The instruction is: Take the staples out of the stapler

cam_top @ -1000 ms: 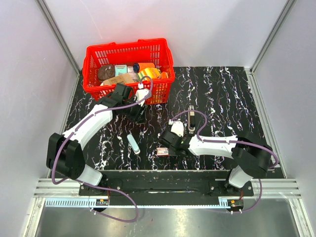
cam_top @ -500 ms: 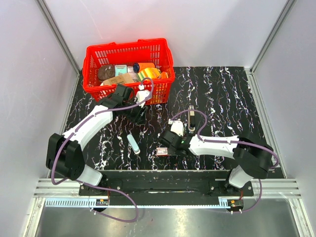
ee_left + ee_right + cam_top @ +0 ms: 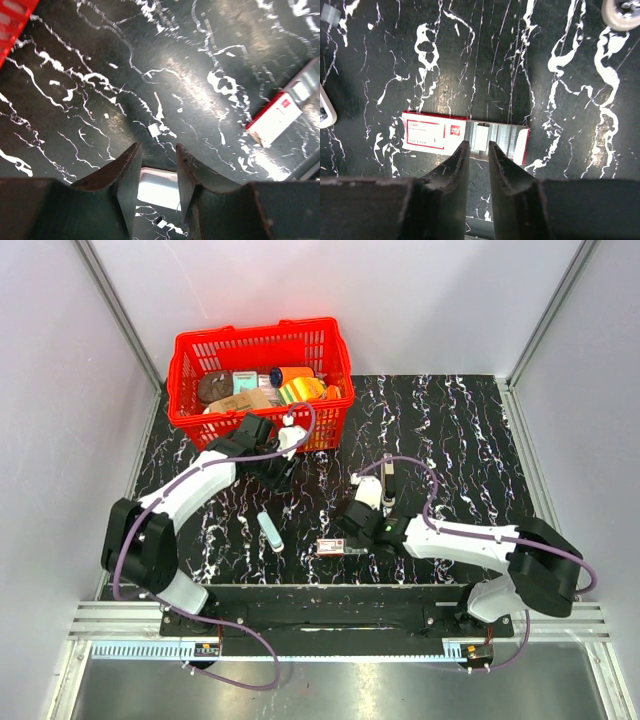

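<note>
The left arm (image 3: 190, 490) reaches up from its base and bends rightward. Its wrist is low over the black, white-veined marble desk (image 3: 450, 430), just in front of the red plastic basket (image 3: 260, 338). The left jaws point down at the desk and stand partly spread, with nothing between their tips. In the left wrist view a pale rectangular shape shows through the gap nearer their roots; whether it touches them I cannot tell.

The right arm (image 3: 460, 538) lies stretched low along the near side of the desk, reaching leftward with its wrist turned down. The right jaws are partly open and opening, with a clear gap between them. Their tips sit at the near edge of a small red-and-white cardboard staple box (image 3: 427, 135), right by the silver strip of staples (image 3: 500, 135) lying bare in its open part. They pinch no staple.

The slim pale blue-green stapler (image 3: 270, 531) lies flat on the desk between the two arms, left of the box and apart from it. Neither pair of jaws touches it. A narrow grey metal piece (image 3: 387, 478) lies just beyond the right wrist.
</note>
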Robot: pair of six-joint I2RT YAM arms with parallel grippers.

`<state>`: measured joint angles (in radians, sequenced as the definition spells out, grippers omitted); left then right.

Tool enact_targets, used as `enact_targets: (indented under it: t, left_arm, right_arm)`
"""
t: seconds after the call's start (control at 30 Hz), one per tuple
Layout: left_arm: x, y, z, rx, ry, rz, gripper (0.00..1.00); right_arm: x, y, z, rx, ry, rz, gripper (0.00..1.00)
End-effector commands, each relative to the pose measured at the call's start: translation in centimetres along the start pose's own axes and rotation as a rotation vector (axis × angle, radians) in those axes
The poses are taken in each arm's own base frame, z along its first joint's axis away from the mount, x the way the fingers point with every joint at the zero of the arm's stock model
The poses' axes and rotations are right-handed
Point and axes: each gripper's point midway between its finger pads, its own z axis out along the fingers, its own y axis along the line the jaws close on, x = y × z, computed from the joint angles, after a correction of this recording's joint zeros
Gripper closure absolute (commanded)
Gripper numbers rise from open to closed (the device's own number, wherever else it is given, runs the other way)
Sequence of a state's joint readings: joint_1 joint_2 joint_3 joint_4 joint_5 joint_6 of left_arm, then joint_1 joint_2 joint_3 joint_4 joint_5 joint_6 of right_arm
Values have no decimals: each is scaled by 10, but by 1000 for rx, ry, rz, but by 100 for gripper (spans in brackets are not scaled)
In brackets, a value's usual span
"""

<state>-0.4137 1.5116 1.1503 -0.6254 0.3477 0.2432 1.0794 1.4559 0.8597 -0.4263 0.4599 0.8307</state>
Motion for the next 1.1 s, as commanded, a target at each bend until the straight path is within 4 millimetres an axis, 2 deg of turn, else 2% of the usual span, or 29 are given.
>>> enact_targets:
  t: [0.0,0.1,0.23,0.37,0.5,0.67,0.8,1.07]
  left_arm:
    - [21,28,21,-137,82,-47,61]
    - [35,39,28,-206,111,-84,59]
    - [43,38,38,-186,129,-81,58]
    - [43,24,50,-110,154,-73,58]
    - [47,8,60,-74,188,6,58]
    - [55,12,70,-95,227,37,58]
    - [57,7,76,-60,240,21,58]
    - [48,5,78,-56,228,26,59]
  right_arm:
    - [-37,-2,-12,-41,-126,62,70]
    - [-44,-7,-16,-60,-158,85,64]
    - [-54,-9,-20,-107,-222,126,59]
    - [-58,-8,-20,-132,-250,124,54]
    - [-56,-11,-18,-130,-248,124,51]
    - [-59,-13,-21,-146,-267,141,50]
    - [-61,-14,-24,-153,-275,145,49]
    - [-60,-17,-25,-159,-276,145,49]
